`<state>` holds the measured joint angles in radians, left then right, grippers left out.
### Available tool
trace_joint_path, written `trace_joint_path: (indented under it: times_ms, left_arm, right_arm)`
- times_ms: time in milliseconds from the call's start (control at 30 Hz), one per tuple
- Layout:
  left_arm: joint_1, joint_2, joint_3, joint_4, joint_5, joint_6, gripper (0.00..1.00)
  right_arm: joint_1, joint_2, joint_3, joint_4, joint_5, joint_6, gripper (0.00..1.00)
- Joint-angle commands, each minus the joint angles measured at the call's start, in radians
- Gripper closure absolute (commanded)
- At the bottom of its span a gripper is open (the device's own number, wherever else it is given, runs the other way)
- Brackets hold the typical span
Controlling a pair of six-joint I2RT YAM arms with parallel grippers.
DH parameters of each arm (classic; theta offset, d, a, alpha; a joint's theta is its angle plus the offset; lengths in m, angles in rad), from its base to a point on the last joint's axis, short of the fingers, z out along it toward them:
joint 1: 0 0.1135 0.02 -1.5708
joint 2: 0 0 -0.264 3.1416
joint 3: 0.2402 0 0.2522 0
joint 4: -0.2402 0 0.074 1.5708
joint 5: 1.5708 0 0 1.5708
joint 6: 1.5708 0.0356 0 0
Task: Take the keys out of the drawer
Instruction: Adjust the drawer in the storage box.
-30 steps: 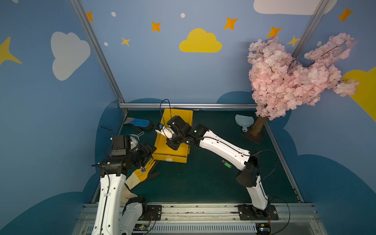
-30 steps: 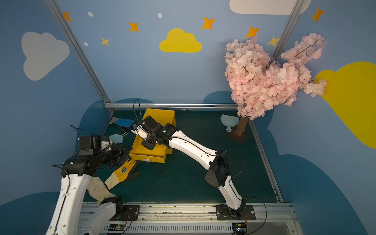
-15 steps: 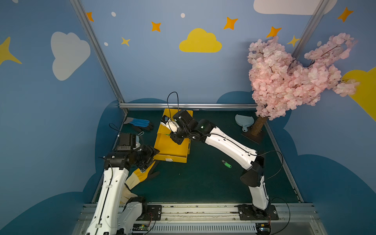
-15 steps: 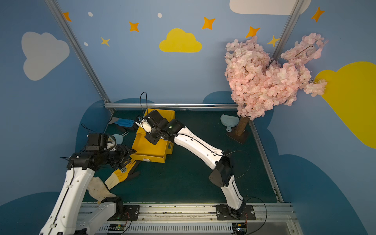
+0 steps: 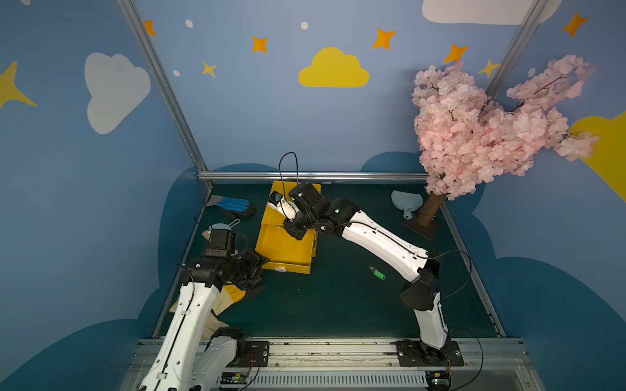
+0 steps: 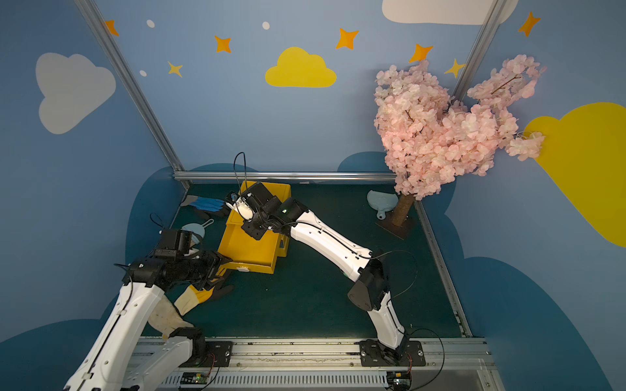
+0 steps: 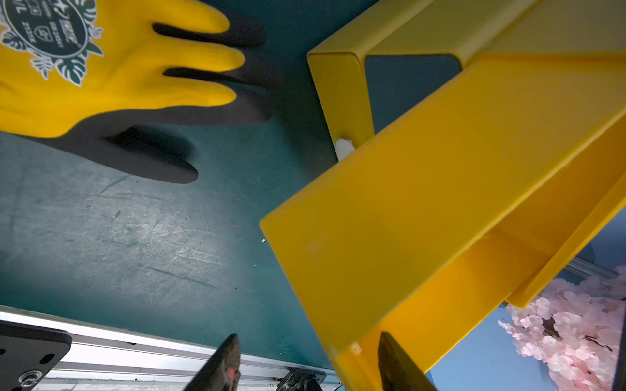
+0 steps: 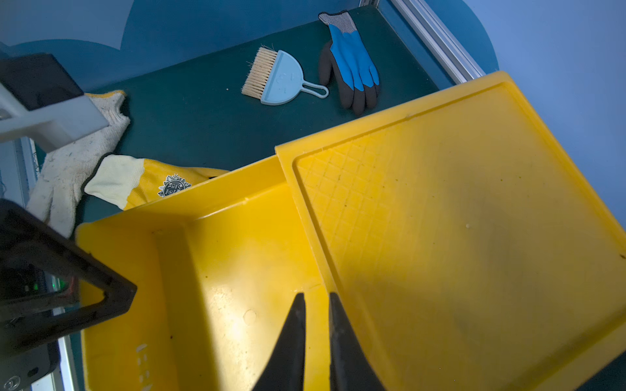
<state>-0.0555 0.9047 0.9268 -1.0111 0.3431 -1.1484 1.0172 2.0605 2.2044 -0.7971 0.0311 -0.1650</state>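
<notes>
The one key you can see is a small silver key on a ring with a green plastic tag [image 5: 378, 273]. It lies flat on the dark green counter [image 5: 332, 304]. It is outside the yellow plastic drawer [image 5: 283, 248], off to the drawer's right, near the elbow of your right arm. It touches nothing else.

The drawer stands far out of its yellow plastic box [image 8: 457, 220]. Your right pincer [image 8: 315, 296] hangs over the back part of the drawer, right by the edge of the box top. Its two black fingers are almost together, with only a thin gap. You can see nothing between them.

Your left pincer [image 7: 307, 335] is at the drawer's front corner on the left side. Its jaws stand wide apart. One finger is outside the drawer and one is over the inside, with the corner wall between them. The wall is not pinched.

A yellow and black work glove [image 7: 111, 67] lies on the counter just beside the drawer's front, close to your left pincer. A white knit glove [image 8: 71, 169] lies next to its cuff. A small brush with a light blue handle [image 8: 281, 78] and a blue and black glove [image 8: 352, 64] lie side by side to the left of the box. In the back right corner, a light blue dustpan [image 5: 406, 200] lies near the trunk of the pink blossom tree [image 5: 484, 128].
</notes>
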Motion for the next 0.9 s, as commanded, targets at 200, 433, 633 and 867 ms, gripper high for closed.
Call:
trace_joint_path:
  times_ms: [200,433,633,867]
  left_arm:
    - [-0.004,-0.020,0.002,-0.070,-0.025,-0.065,0.37]
    - [-0.005,-0.024,-0.004,-0.055,0.014,-0.105,0.38]
    - [-0.004,-0.031,-0.004,-0.040,0.037,-0.136,0.38]
    - [-0.006,-0.064,-0.026,-0.038,0.054,-0.167,0.39]
  right_arm:
    - [-0.002,0.000,0.012,0.015,-0.044,-0.012,0.82]
    - [0.000,0.021,0.037,0.017,-0.057,-0.013,0.82]
    - [0.000,0.021,0.035,0.011,-0.071,-0.020,0.82]
    - [0.020,0.025,0.025,0.010,-0.069,-0.036,0.81]
